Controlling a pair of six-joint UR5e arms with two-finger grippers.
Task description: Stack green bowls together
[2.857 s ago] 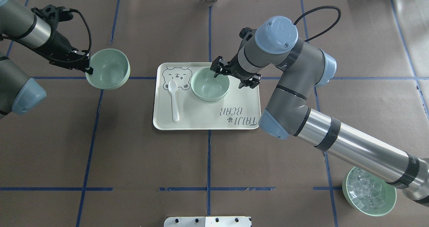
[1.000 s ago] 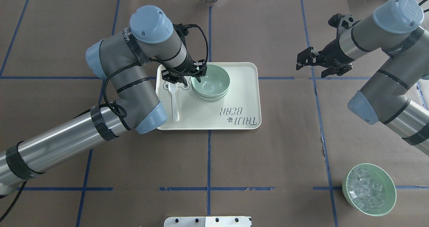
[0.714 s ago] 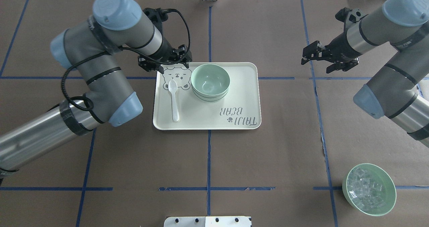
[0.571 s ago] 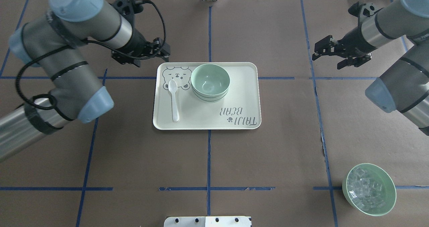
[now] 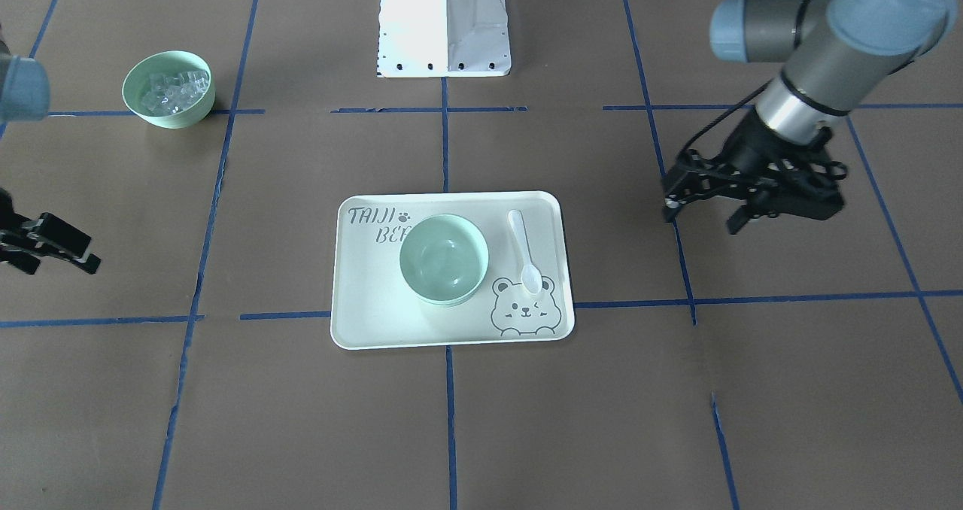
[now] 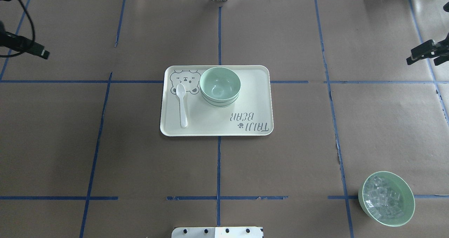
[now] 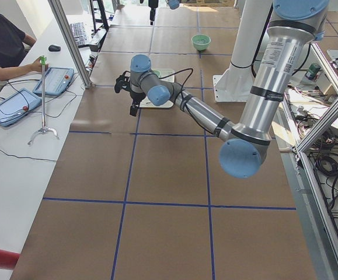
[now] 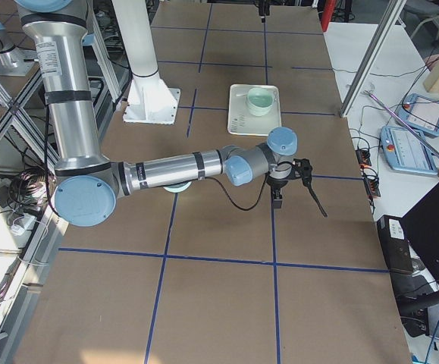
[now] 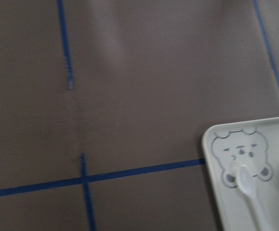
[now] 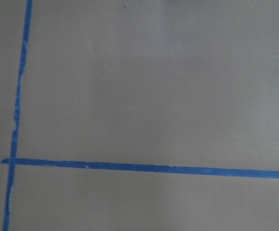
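The green bowls (image 6: pixel 220 85) sit nested in one stack on the far half of the bear-printed tray (image 6: pixel 245 101); the stack also shows in the front view (image 5: pixel 444 258). My left gripper (image 5: pixel 703 215) is open and empty, well off the tray on my left. In the overhead view only one of its fingers (image 6: pixel 38 52) shows at the left edge. My right gripper (image 6: pixel 422 60) is open and empty at the right edge, and it also shows in the front view (image 5: pixel 62 265).
A white spoon (image 6: pixel 181 104) lies on the tray beside the bear print. A like green bowl of clear cubes (image 6: pixel 386 198) stands at the near right. The robot's white base plate (image 6: pixel 216 232) is at the near edge. Blue tape lines cross the brown table cover.
My left gripper set its bowl into the stack on the tray and let go. Both arms then drew back outward to the table's sides.
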